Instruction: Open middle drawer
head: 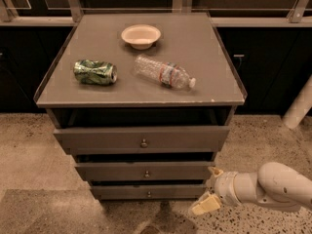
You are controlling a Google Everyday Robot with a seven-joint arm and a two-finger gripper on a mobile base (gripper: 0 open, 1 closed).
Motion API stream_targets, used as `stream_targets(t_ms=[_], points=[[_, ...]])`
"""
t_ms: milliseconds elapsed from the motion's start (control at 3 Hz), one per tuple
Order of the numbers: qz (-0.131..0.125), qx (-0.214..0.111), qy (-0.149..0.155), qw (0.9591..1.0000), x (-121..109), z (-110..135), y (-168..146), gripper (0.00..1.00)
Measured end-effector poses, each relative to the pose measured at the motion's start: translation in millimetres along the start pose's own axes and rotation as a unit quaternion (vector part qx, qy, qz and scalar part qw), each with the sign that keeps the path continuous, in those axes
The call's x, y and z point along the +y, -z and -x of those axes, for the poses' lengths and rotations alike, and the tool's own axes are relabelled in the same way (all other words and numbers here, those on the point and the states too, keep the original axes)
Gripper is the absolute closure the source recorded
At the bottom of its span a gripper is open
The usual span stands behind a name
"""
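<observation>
The middle drawer (117, 171), second front under the front edge of the table (214, 77), looks unopened, its knob (146, 174) untouched, while the gripper (208, 189) hangs below the front-right corner, fingers spread and empty

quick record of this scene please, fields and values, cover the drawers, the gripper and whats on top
gripper: white arm's two-finger gripper, low by the cabinet's right front, jaws apart, holding nothing
middle drawer: grey-brown flat-fronted middle drawer, round metal knob, untouched
other drawers: wider top drawer; narrower bottom drawer
on top: cream round bowl; crushed green can; clear plastic bottle on its side
</observation>
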State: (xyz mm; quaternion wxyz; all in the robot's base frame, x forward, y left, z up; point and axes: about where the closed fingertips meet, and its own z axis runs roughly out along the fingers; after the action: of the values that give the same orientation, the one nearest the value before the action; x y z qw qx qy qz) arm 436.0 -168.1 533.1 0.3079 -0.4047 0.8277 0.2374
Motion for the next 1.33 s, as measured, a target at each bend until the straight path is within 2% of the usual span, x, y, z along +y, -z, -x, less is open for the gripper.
stream_targets(t_ms=[333, 667, 1000, 1333], points=[[0.008, -0.001, -0.017, 0.9998, -3, -1, -21, 0.00], [0.029, -0.012, -0.023, 0.9992, -6, 2, -51, 0.00], [0.031, -0.013, -0.026, 0.9991, -6, 0, -54, 0.00], [0.020, -0.029, -0.009, 0.9993, -9, -2, -55, 0.00]])
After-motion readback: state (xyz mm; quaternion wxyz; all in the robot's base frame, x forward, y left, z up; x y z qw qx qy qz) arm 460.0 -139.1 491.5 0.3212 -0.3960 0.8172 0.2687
